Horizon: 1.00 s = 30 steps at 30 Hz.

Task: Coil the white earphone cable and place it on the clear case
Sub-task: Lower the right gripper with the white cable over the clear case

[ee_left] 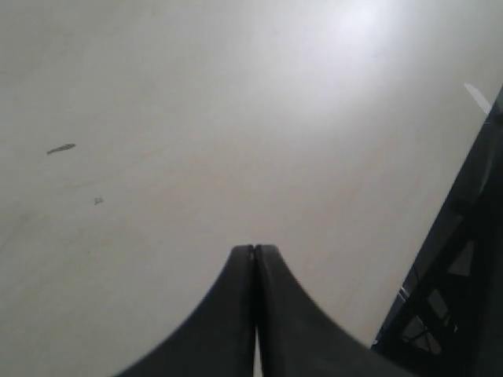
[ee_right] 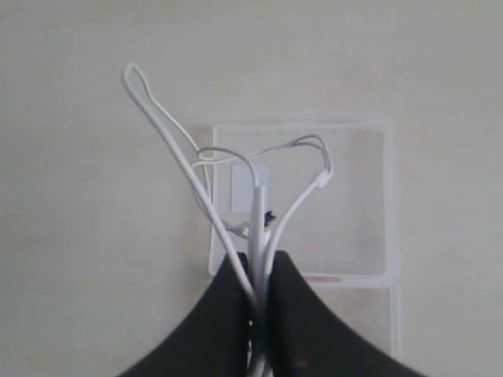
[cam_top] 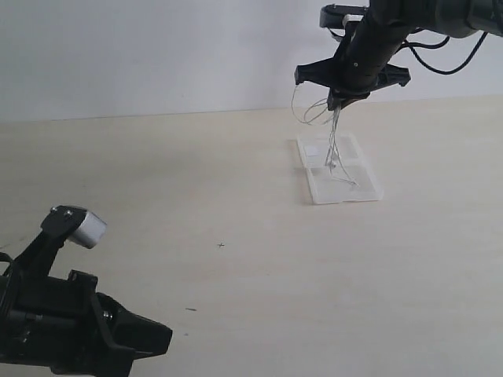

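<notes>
The clear case (cam_top: 352, 187) lies flat on the table at the right, with a small white square (cam_top: 312, 149) in its far left corner. My right gripper (cam_top: 339, 100) hangs above it, shut on the white earphone cable (cam_top: 333, 145). Bunched strands of the cable dangle down onto the case, and loops stick out to the left of the gripper. In the right wrist view the cable (ee_right: 259, 212) runs between the fingers (ee_right: 228, 290) over the case (ee_right: 346, 204). My left gripper (ee_left: 255, 250) is shut on nothing, low at the near left (cam_top: 149, 338).
The pale wooden table (cam_top: 196, 204) stretches between the two arms. A white wall runs behind the table's far edge. A few small dark specks (cam_top: 221, 245) mark the tabletop. A dark frame (ee_left: 464, 267) stands beside the left gripper.
</notes>
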Motion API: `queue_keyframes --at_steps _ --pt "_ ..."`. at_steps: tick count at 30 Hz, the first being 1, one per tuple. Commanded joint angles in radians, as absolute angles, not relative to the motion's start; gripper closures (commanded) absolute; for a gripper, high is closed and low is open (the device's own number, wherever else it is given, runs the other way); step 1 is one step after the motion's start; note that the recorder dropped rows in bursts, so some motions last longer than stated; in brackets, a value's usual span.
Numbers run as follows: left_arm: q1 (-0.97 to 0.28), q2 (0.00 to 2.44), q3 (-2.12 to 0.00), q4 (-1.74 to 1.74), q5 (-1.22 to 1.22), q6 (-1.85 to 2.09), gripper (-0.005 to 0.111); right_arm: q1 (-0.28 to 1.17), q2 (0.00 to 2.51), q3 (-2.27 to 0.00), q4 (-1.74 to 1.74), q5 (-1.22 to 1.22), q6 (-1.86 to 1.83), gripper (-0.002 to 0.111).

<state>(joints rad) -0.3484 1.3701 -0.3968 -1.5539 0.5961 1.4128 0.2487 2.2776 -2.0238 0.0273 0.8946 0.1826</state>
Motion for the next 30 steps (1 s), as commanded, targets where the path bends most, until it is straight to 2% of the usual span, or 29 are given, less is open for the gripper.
queue_keyframes --at_steps 1,30 --pt "-0.349 1.372 -0.394 -1.552 0.609 1.406 0.107 0.244 2.275 -2.031 -0.018 0.837 0.230 0.108" --pt "-0.349 1.372 -0.394 -1.550 0.597 1.406 0.107 0.244 2.301 -2.031 -0.008 1.155 0.168 0.108"
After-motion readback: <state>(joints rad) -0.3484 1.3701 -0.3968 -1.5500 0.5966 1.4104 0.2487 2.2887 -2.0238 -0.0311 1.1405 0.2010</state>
